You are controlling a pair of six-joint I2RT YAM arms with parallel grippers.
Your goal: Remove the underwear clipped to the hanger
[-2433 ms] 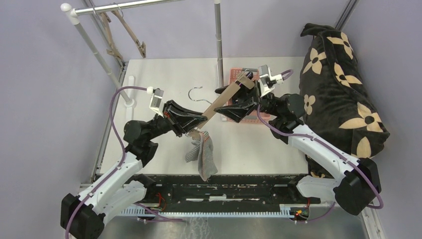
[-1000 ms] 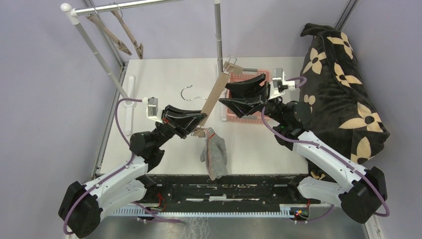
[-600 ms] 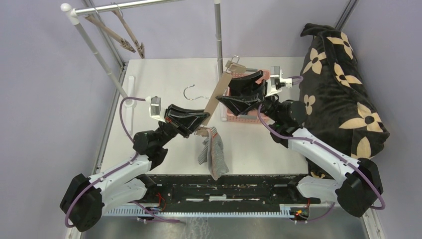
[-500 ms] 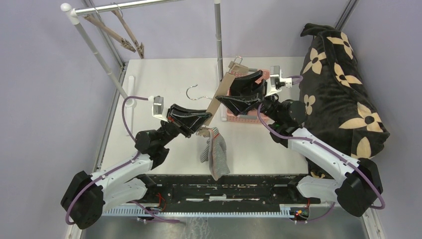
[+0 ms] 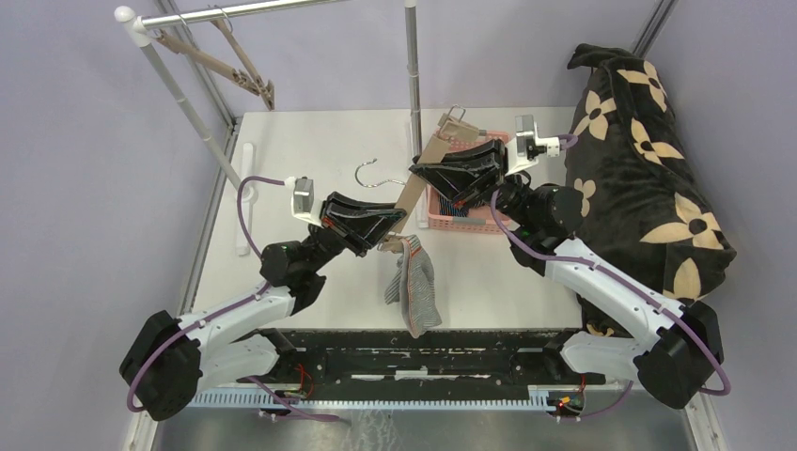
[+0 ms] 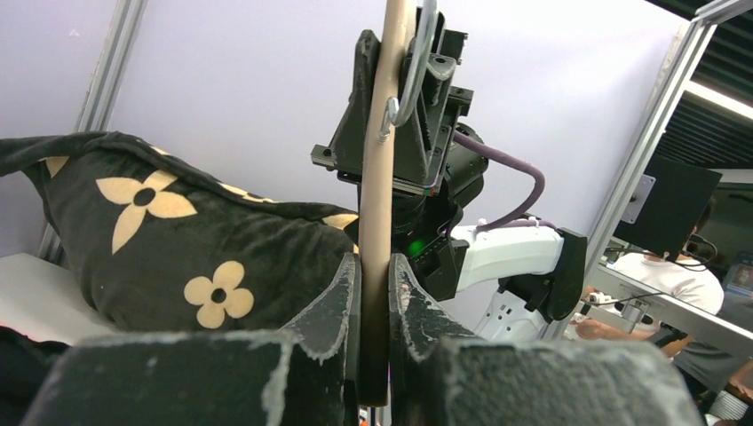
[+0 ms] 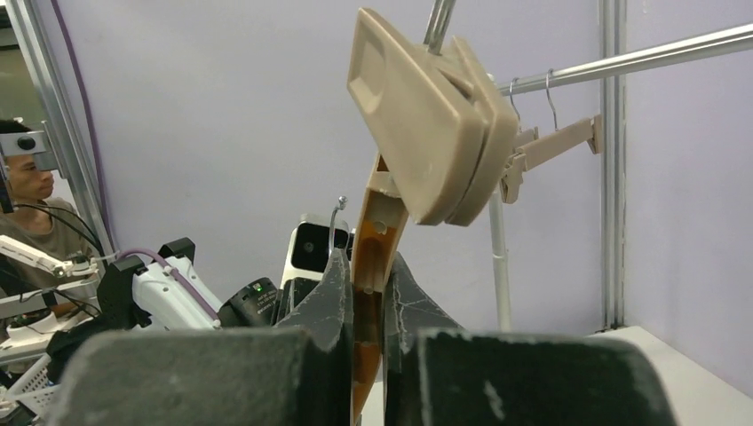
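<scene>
A tan clip hanger [image 5: 408,199] is held slantwise above the table between both arms. My left gripper [image 5: 383,224] is shut on the bar's lower end, and in the left wrist view [image 6: 375,275] the bar [image 6: 376,195] sits pinched between the pads. My right gripper [image 5: 420,173] is shut on the upper part of the bar [image 7: 373,231], just below the empty tan clip [image 7: 426,124]. Grey-and-white striped underwear [image 5: 414,287] hangs from the lower clip beside the left fingers. The hanger's wire hook [image 5: 371,173] points left.
A pink basket [image 5: 462,209] stands on the table under the right gripper. A large black cushion with tan flowers [image 5: 644,160] fills the right side. A metal rack [image 5: 188,103] with spare tan hangers [image 5: 226,68] stands at the back left, and its post [image 5: 412,75] rises behind the hanger.
My right gripper stood open around the bar half a second ago and has now shut on it. The hanger's upper end and the left arm have shifted slightly right.
</scene>
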